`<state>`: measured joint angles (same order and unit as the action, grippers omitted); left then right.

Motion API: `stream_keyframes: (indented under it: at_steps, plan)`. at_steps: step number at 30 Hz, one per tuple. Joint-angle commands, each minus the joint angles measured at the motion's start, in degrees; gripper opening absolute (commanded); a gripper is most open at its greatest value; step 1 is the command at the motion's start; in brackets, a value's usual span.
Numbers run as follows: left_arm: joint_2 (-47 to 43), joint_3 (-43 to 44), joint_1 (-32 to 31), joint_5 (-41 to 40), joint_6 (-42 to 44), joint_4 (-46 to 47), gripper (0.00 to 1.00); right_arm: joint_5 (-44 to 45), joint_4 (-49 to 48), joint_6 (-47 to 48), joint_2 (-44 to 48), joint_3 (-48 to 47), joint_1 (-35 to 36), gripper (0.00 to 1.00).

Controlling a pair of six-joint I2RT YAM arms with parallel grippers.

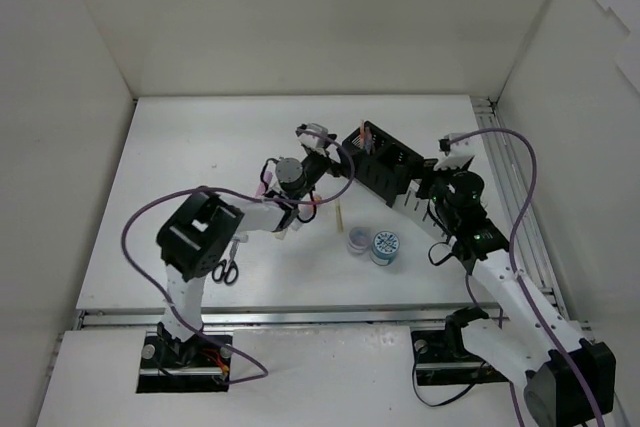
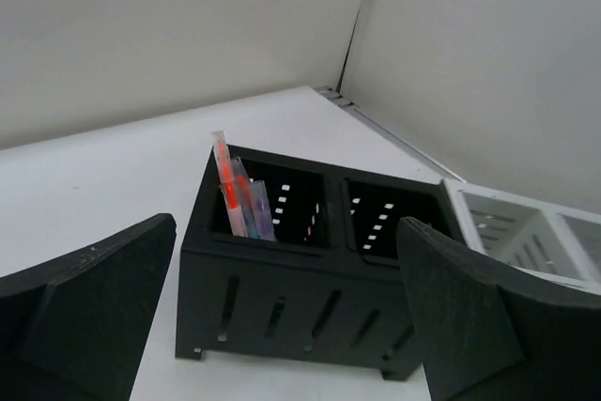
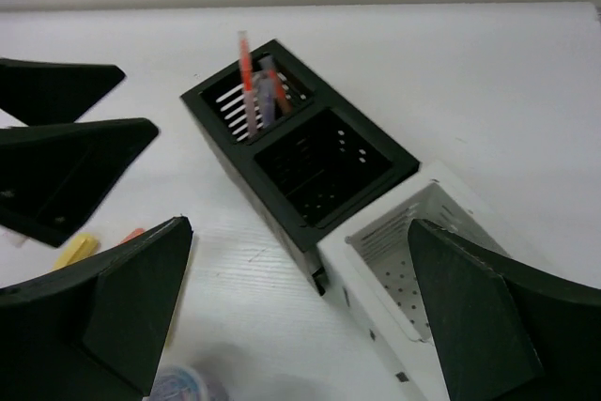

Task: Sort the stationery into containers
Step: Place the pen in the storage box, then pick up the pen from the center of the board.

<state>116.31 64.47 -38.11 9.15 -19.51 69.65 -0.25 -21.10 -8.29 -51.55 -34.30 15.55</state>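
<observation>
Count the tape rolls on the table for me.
2. A greyish roll and a blue roll beside it to the right, on the table near the black organizer. Others could be hidden from view.

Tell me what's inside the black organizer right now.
A few thin pens, orange-red and bluish, stand in one compartment of the black organizer. The compartment next to the white organizer looks empty, though its floor is dark and partly hidden by the walls.

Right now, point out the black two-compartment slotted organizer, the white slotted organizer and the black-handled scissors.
Black two-compartment slotted organizer (image 2: 300,269): left wrist view, front wall.
White slotted organizer (image 3: 352,279): right wrist view, side wall.
Black-handled scissors (image 1: 229,270): top view, handles.
</observation>
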Motion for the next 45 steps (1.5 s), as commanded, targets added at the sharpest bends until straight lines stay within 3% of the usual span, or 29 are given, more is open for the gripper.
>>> stream_keyframes:
  at_steps: [1,3,4,5,7,8,11,15,20,24,34,38,41,45]
  plan:
    - [-15.91,-9.39,1.19,-1.85,0.88,16.49,1.0,-4.23,1.49,2.23,-4.06,-6.29,4.21,0.98]
    - [-26.71,-17.13,2.15,-4.47,0.0,9.31,1.0,-4.84,3.08,2.23,-8.1,-8.75,6.15,0.98]
    - [-26.75,-19.01,2.68,-5.45,-0.87,4.49,1.0,-5.02,5.0,2.32,-9.78,-9.63,8.07,0.98]
    - [-37.63,-20.16,3.38,-6.33,-1.14,-8.61,1.0,-4.76,6.24,2.49,-11.28,-10.68,9.31,0.98]
    - [-44.12,-19.65,3.91,-8.88,-1.58,-26.22,1.0,-4.06,10.26,2.67,-16.2,-14.29,12.73,0.98]
    - [-48.94,-18.51,3.92,-12.28,-2.8,-43.81,0.99,-3.62,11.25,2.76,-17.87,-16.56,13.71,0.98]
    - [-57.29,-18.14,3.92,-19.41,-5.79,-64.21,0.99,-0.37,14.94,1.36,-24.81,-20.96,17.58,0.98]
    - [-70.41,-28.66,3.3,-24.08,-9.92,-71.65,0.99,5.42,17.67,-1.54,-34.64,-25.8,20.04,0.98]
    - [-82.45,-31.42,3.82,-30.5,-16.08,-85.37,1.0,8.42,22.32,-5.15,-43.8,-32.65,21.98,0.91]
    - [-85.28,-31.16,3.83,-32.79,-16.61,-90.47,0.99,9.83,25.49,-7.43,-52.57,-37.4,22.07,0.78]
    - [-80.72,-29.05,3.83,-33.58,-17.32,-93.47,0.99,8.16,27.96,-9.19,-62.97,-43.65,21.8,0.64]
    - [-78.79,-27.3,4.36,-34.19,-16.36,-93.99,0.99,6.32,27.87,-9.72,-63.24,-42.95,21.71,0.22]
    - [-78.96,-27.11,4.36,-34.63,-16.26,-94.26,1.0,6.84,27.43,-10.07,-61.75,-42.16,21.71,0.08]
    - [-80.88,-27.55,4.36,-34.64,-16.27,-93.91,0.99,6.76,25.5,-9.55,-57.8,-40.41,21.8,0.01]
